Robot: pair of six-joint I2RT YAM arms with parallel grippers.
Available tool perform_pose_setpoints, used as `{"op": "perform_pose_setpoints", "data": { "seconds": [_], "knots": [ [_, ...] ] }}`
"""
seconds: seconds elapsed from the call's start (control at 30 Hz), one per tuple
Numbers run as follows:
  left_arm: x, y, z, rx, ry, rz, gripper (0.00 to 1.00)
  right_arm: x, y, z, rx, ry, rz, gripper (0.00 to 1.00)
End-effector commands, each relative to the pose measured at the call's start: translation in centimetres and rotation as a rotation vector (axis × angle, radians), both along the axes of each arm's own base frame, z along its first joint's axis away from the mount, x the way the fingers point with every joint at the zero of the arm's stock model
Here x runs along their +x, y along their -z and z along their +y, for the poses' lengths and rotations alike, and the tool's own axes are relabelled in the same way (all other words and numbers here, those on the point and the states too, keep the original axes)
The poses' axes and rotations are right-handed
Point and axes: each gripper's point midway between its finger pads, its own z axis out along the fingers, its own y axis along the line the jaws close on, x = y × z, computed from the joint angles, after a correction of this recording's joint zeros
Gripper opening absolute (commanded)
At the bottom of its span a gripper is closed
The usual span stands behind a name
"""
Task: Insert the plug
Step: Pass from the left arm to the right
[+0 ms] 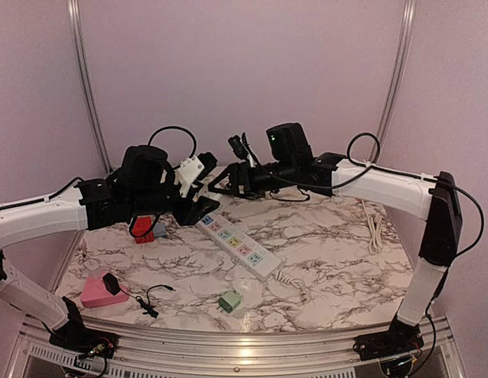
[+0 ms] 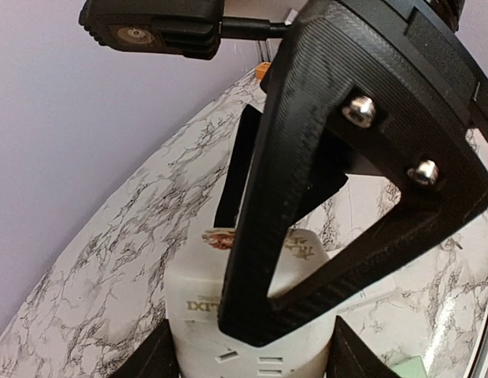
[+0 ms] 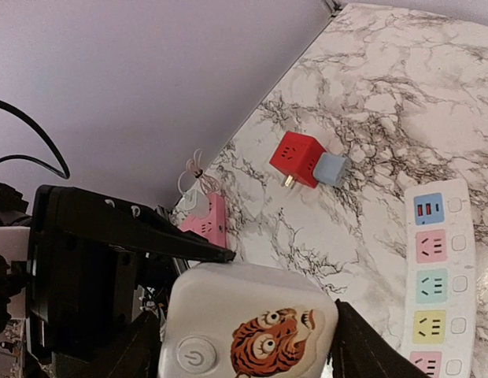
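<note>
Both arms meeting above the worktop (image 1: 330,268), viewed from above and from each wrist. The plug (image 3: 248,315), a white block with a tiger sticker and a round power button, hangs in the air just beyond the far-left end of the power strip (image 1: 238,246), clear of it and higher.

Note that your left hand (image 2: 256,358) is clenched on the plug, its two fingers pressed to opposite flanks of the white body. Your right hand (image 3: 252,354) is closing on the same block from the other side, its fingers (image 3: 362,346) also flanking it. The pose reads as a transfer between hands, with the left still holding.

The power strip lies flat with its coloured sockets facing up. Its long axis runs diagonally from the far-left end, below the plug, to the near-right end, where its coiled cord leaves. From either hand the strip lies downward and toward you. Both hands are about equally close to its far-left end, while the near-right sockets lie toward your right arm's side.

The sticker face turns to the right wrist camera and a slotted face to the left one. The plug's prongs appear in no view, so you cannot tell which way they point. Expect that the prong side must face down over a socket before you lower it

A red cube adapter (image 1: 142,228) rests left of the strip, well apart from it
</note>
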Motion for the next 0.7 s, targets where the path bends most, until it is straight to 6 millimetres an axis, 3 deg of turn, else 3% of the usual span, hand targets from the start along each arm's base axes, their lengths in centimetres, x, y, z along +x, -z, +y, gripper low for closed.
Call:
{"op": "perform_pose_setpoints", "data": {
  "seconds": [0.0,0.13,0.37,0.47,0.63,0.67],
  "knots": [
    [0.1,-2.8,-0.2,-0.062,-0.014,-0.081,0.00,-0.4,0.8,0.8,-0.035,-0.020,0.017,0.68],
    [0.0,-2.9,-0.1,-0.064,-0.016,-0.086,0.00,-0.4,1.8,1.0,-0.047,-0.023,0.036,0.65],
    [-0.2,-2.7,-0.2,-0.060,-0.011,-0.087,0.00,-0.4,0.6,1.4,-0.004,-0.035,0.024,0.29],
    [-0.2,-2.9,-0.2,-0.067,-0.016,-0.085,0.23,-0.3,0.6,1.4,-0.017,-0.041,0.008,0.21],
    [-0.3,-4.1,0.1,-0.116,-0.044,-0.072,0.91,0.4,1.2,1.0,-0.066,-0.029,-0.029,0.20],
    [-0.2,-4.3,0.3,-0.127,-0.058,-0.068,0.98,0.7,1.3,0.8,-0.076,-0.021,-0.037,0.20]
  ]
}}
